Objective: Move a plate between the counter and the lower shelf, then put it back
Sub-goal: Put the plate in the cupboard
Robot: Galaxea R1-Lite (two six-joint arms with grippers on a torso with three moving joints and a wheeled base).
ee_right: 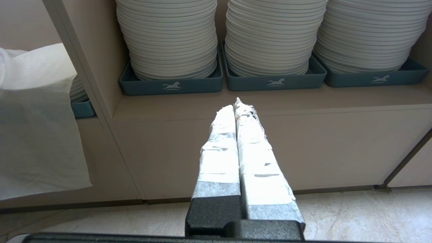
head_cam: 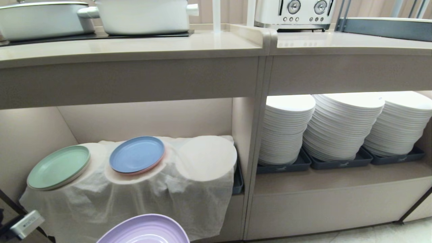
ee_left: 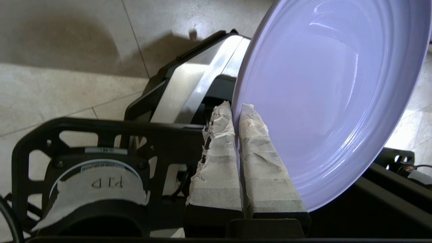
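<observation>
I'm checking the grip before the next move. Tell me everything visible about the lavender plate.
The plate is round, glossy lavender, with faint concentric rings and a low raised rim. It looks like smooth plastic, clean and empty. It is held tilted, off any surface, below and in front of the cloth-draped lower shelf. The left hand pinches its rim between taped fingers.

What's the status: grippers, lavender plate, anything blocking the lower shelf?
Left gripper shut on lavender plate rim, low before the lower shelf. Right gripper shut, empty. Blue plate and green plate occupy the cloth.
</observation>
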